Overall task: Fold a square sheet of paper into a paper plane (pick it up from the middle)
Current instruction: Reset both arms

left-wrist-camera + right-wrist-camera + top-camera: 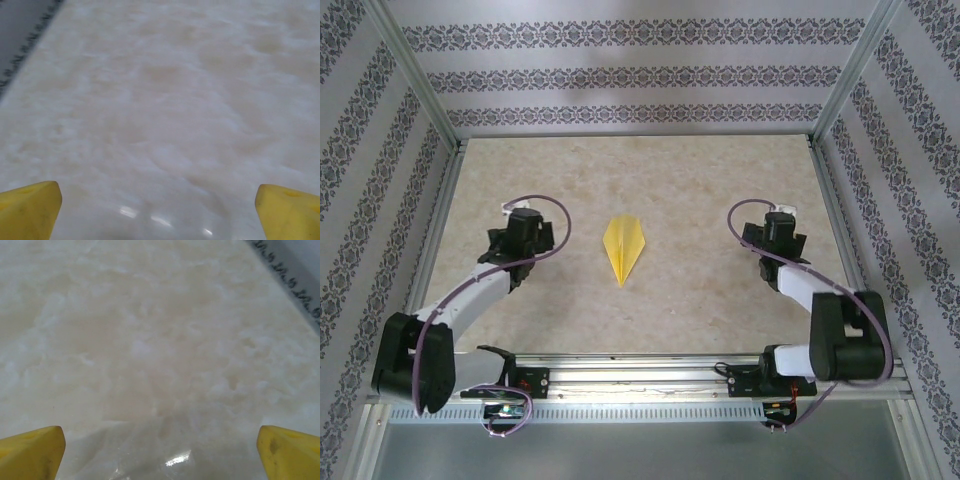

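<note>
- The paper plane lies flat on the tabletop, about in the middle between the two arms and well apart from both. It is thin yellow paper folded into a narrow dart. The long sharp point is toward the near edge and the broader end is toward the far wall. A crease runs along its middle.
- The tabletop is a smooth, pale beige surface with a cloudy, marble-like pattern. In the wrist views it gives small bright reflections low in the picture.
- The left hand is open. In the left wrist view its yellow fingertips stand far apart at the bottom corners, wedge-shaped and matte, with bare tabletop between them.
- The right hand is open as well. In the right wrist view its yellow fingertips are at the two bottom corners, again with bare tabletop between them.
- All four fingertips are cut off by the picture border, so their full shape cannot be told.
- In the top view both hands look like black blocks seen from behind, and their fingers are hard to make out there.
- A thin purple cable makes a loop over each wrist.
- The walls carry pale wallpaper with dark ornamental bands. The wrist views show this pattern blurred in an upper corner.
</note>
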Available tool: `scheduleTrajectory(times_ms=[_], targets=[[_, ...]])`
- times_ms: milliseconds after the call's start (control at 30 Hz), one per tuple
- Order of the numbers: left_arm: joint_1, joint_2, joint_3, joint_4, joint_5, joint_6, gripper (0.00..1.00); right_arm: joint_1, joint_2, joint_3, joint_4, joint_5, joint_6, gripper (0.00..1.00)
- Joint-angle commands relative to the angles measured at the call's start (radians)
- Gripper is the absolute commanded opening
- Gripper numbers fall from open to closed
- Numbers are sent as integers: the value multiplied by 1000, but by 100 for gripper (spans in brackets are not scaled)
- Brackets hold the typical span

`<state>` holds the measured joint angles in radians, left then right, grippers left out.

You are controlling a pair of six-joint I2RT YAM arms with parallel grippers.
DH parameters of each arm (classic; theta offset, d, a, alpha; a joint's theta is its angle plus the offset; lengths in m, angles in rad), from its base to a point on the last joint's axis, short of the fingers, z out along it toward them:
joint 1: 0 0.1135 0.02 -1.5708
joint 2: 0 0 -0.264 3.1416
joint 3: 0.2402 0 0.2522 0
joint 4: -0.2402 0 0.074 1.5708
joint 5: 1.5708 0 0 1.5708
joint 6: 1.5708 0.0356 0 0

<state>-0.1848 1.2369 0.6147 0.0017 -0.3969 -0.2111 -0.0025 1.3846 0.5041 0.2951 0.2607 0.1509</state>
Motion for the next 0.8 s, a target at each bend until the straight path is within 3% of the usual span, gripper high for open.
scheduleTrajectory(times_ms=[0, 100, 167, 267, 333, 433, 567, 767], targets=[[64, 52, -67, 315, 45, 154, 100, 2, 46, 20, 266, -115, -66, 98], [87, 138, -94, 414, 88, 207, 100, -13, 128, 63, 284, -298, -98, 98], [89, 194, -133, 553, 101, 262, 99, -13, 107, 38, 306, -347, -120, 98], [109, 219, -151, 659, 152, 267, 99, -11, 104, -112, 580, -382, -139, 98], [137, 217, -129, 608, 240, 240, 100, -11, 172, -211, 839, -380, -121, 98], [161, 247, -170, 742, 422, 241, 100, -7, 139, -168, 691, -242, -91, 98], [187, 362, -240, 982, 453, 224, 99, 9, 154, -167, 718, -198, -92, 98], [194, 354, -225, 938, 405, 199, 100, 10, 153, -166, 698, -221, -104, 98]])
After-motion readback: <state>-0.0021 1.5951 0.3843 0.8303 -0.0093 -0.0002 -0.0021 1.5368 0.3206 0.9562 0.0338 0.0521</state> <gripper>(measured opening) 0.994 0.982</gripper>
